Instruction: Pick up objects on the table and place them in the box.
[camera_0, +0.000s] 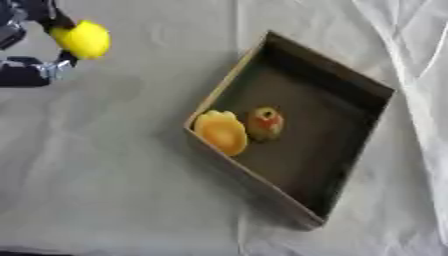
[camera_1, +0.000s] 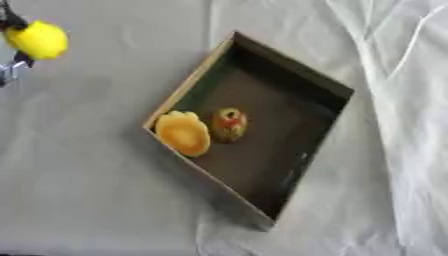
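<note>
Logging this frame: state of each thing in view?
Round yellow fruit: held in left hand, lifted left of the box.
Rectangular brown box: open, on the grey cloth.
Flat orange scalloped piece: in the box, by its near-left wall.
Small red-and-tan fruit: in the box, beside it.

A pale, matt cloth (camera_0: 105, 190), creased in places, covers the table. The box (camera_0: 229, 80) looks like cardboard: tan edges, dark matt inside. The yellow lemon-like fruit (camera_0: 83, 39) has a smooth, slightly glossy skin. The left hand (camera_0: 35, 70) shows black and silvery metallic parts.
</note>
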